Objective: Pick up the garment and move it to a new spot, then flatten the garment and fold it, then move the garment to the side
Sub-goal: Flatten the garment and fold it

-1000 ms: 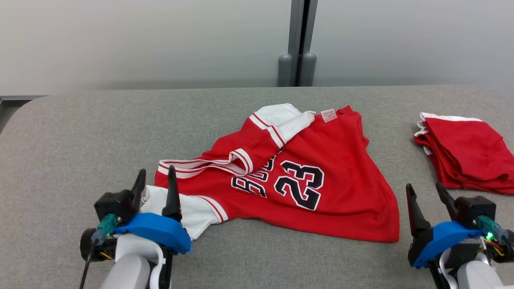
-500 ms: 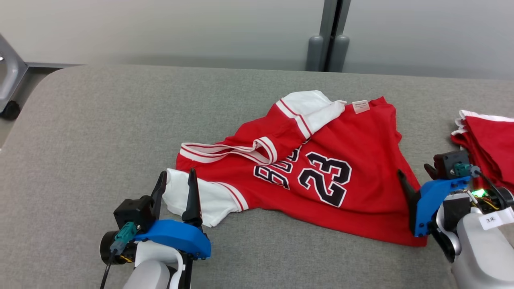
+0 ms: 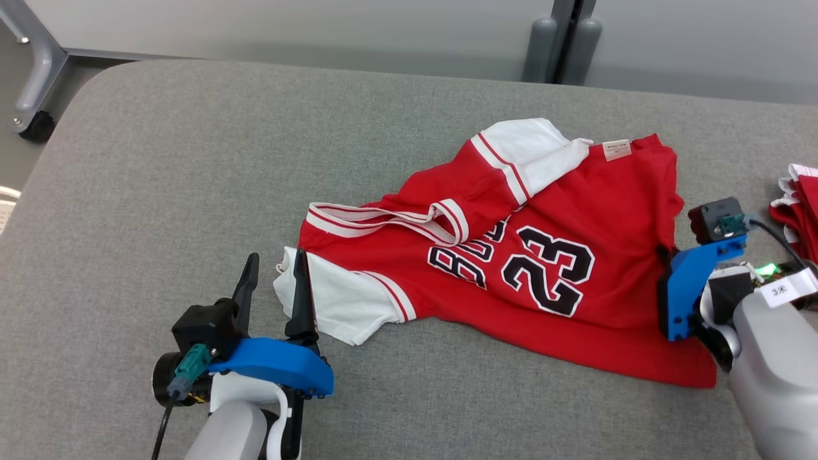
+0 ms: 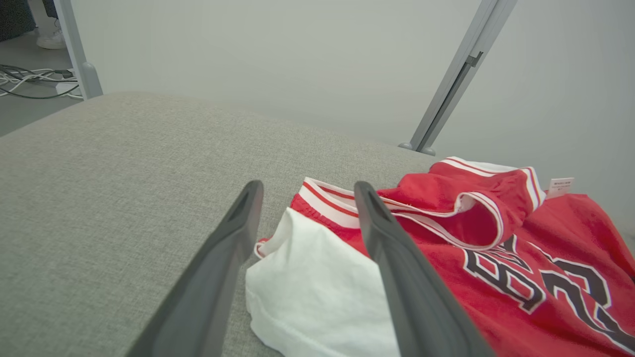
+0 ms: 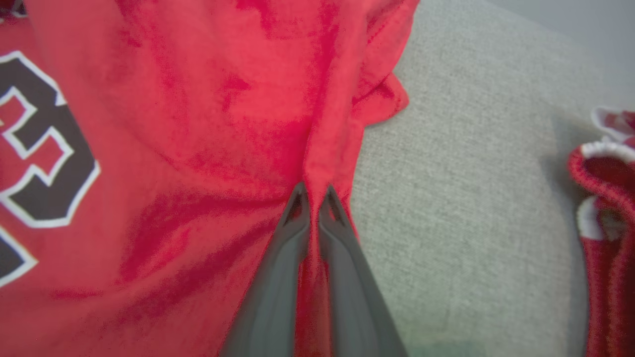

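A red jersey with white sleeves and a black "23", the garment (image 3: 607,211), lies crumpled on the grey table. My right gripper (image 3: 666,257) has come down on the garment's right edge. In the right wrist view the two fingers (image 5: 313,191) are pinched together on a raised ridge of red cloth (image 5: 198,124). My left gripper (image 3: 277,262) stands open at the garment's left end, its fingers (image 4: 308,187) straddling the corner of the white sleeve (image 4: 317,292) without closing on it.
A folded pile of red and white garments (image 3: 799,204) sits at the table's right edge, close to my right arm, and appears at the right in the wrist view (image 5: 605,198). The padded grey table (image 3: 192,160) stretches left. A wheeled frame leg (image 3: 35,83) stands beyond its far left corner.
The head camera has turned, shifting the whole picture right. My right gripper moved in from the table's right side onto the garment's right edge and shut on the cloth. The left gripper stayed open.
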`<state>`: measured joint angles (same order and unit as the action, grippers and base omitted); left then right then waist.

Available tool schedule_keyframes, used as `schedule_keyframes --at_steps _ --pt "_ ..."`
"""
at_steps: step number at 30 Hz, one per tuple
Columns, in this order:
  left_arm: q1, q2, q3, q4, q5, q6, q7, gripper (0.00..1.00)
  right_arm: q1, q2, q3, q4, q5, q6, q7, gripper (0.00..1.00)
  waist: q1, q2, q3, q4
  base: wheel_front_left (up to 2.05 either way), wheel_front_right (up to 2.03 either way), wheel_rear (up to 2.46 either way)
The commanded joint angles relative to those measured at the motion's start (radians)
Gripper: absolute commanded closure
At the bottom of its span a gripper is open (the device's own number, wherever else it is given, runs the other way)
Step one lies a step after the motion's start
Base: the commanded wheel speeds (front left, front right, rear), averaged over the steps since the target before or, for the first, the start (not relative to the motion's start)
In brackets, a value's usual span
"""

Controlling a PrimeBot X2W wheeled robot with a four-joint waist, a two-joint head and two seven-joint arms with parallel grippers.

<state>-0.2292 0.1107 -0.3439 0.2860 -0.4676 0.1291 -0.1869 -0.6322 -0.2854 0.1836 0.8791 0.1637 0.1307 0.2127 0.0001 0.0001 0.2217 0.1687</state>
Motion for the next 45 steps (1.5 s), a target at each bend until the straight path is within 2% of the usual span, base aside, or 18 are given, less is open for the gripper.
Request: schedule_keyframes --at_steps 1,12,17,18,19,20,32,39,45 --pt "-0.015 0.002 -0.003 -0.006 0.002 0.005 -0.005 0.0 -0.038 -0.017 0.005 0.007 0.007 0.0 -0.009 1.0 -0.0001 -0.0001 0.011 0.004 0.0 0.0 0.0" --pt "-0.064 -0.008 -0.011 -0.027 0.007 0.0 -0.03 0.0 -0.274 -0.072 -0.002 0.09 -0.009 0.0 -0.008 1.0 -0.0001 -0.0001 0.089 0.034 0.0 0.0 0.0" --pt "-0.084 -0.015 -0.015 -0.016 0.004 -0.004 -0.043 0.0 -0.348 -0.073 -0.056 0.163 -0.051 0.0 -0.029 1.0 -0.0001 -0.0001 0.113 0.05 0.0 0.0 0.0" --pt "-0.088 -0.016 -0.015 -0.012 0.004 -0.005 -0.046 0.0 -0.356 -0.068 -0.067 0.178 -0.061 0.0 -0.04 0.94 -0.0001 -0.0001 0.115 0.051 0.0 0.0 0.0" --pt "-0.093 -0.017 -0.015 -0.009 0.003 -0.006 -0.046 0.0 -0.364 -0.059 -0.077 0.191 -0.069 0.0 -0.055 0.6 -0.0001 -0.0001 0.117 0.052 0.0 0.0 0.0" --pt "-0.096 -0.018 -0.014 -0.007 0.002 -0.007 -0.049 0.0 -0.372 -0.052 -0.084 0.2 -0.079 0.0 -0.072 0.0 -0.0001 -0.0001 0.117 0.052 0.0 0.0 0.0" --pt "-0.128 0.0 0.001 0.02 0.01 -0.018 -0.067 0.0 -0.407 0.01 -0.124 0.236 -0.127 0.0 -0.283 0.0 -0.0001 -0.0001 0.054 -0.013 0.0 0.0 0.0" --pt "-0.13 0.047 0.032 0.026 0.007 -0.012 -0.063 0.0 -0.308 0.041 -0.109 0.187 -0.066 0.0 -0.423 0.0 -0.0001 -0.0001 -0.031 -0.068 0.0 0.0 0.0" --pt "-0.076 0.066 0.042 0.042 -0.012 -0.012 -0.049 0.0 -0.138 0.074 -0.116 0.068 0.008 0.0 -0.471 0.0 -0.0001 -0.0001 -0.1 -0.11 0.0 0.0 0.0"
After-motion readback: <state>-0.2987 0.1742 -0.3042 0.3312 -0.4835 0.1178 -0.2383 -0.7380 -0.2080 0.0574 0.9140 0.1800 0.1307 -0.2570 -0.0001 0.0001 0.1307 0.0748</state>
